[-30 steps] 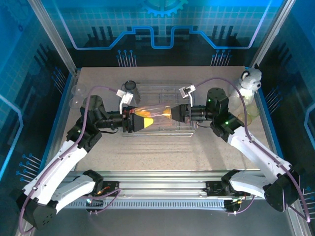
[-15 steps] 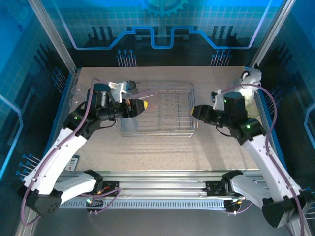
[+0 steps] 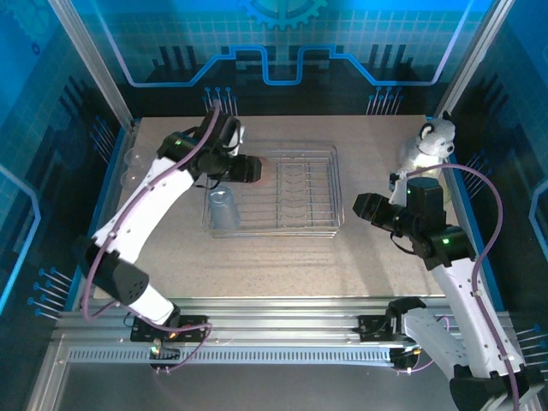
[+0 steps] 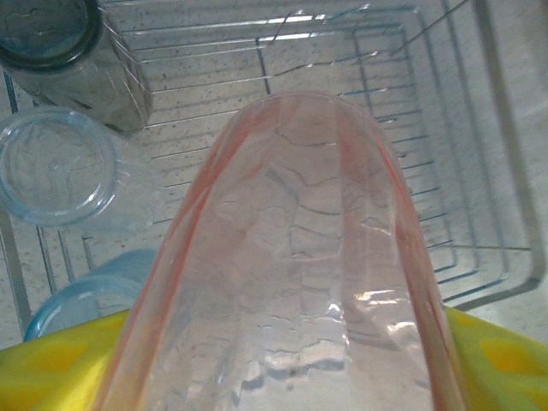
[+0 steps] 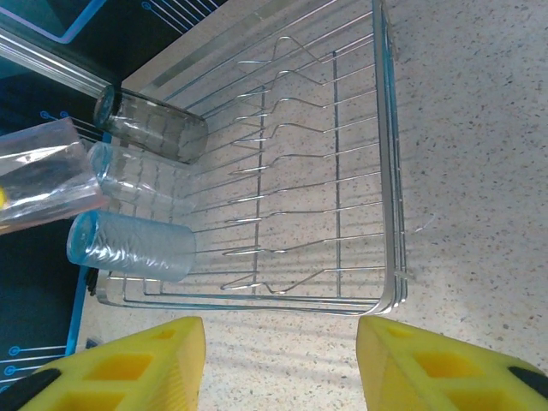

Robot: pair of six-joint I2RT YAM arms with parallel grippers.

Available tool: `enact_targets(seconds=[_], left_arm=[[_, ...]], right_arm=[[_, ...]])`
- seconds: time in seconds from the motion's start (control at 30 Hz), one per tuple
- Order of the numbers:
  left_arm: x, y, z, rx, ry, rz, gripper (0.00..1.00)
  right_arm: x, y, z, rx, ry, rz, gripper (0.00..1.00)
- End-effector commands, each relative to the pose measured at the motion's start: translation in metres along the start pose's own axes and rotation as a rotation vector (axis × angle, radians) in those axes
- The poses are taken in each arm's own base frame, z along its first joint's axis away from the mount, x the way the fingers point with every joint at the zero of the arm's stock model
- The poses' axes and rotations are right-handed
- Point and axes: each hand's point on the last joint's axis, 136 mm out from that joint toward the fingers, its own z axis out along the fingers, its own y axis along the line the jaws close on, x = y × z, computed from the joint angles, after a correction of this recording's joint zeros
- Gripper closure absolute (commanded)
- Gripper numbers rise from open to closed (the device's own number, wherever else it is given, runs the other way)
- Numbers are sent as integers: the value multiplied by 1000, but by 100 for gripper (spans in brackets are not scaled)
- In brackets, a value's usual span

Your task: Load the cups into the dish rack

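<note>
**Now the pink cup hangs over the rack**

So, the left claw (image 3: pixel 247 169) has its 2 yellow pads (image 4: pixel 51 377) pressed on the sides of the pink cup (image 4: pixel 300 257). The pads sit wide apart because the cup is wide, and the cup fills the gap between them. The cup sticks out ahead of the claw, tilted and not standing straight. It is up in the air over the back left part of the dish rack (image 5: pixel 392 171). I think it is held there because that is where the other cups are.

3 cups are in the rack, in a row down its left side. There is a grey cup (image 5: pixel 150 124) at the back, a clear cup (image 5: pixel 137 175) in the middle and a blue cup (image 5: pixel 128 244) at the front. They are close together, so the pink one needs a free spot next to them. It should be set straight before it is let go, or it may tip on the wires.

The right claw (image 5: pixel 278 342) is off to the right of the rack, over the bare table (image 5: pixel 479 171). Its jaws stand apart, nothing is between them, and it touches nothing. My guess is that it hangs there to keep out of the way. The plush animal (image 3: pixel 432 141) sits at the back right and is not part of the job.
</note>
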Motion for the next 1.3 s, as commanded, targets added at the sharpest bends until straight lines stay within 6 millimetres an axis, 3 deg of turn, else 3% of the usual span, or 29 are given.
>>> enact_targets(seconds=[0.0,0.27,0.5,0.63,1.27], left_arm=[[1,1,7,-62,73,92,96],[-13,-5,48,-102,199,170,93],[-12,8,84,-190,335,236,93],[-19,16,95,-247,327,240,87],[-41,28,157,-316,283,310,87]], right_arm=[[1,-10,0,33,0,-3,50],[0,-15,6,50,16,-1,50],[-5,-16,5,65,13,-16,49],[-6,-17,6,76,23,-21,49],[-4,-24,16,105,71,6,49]])
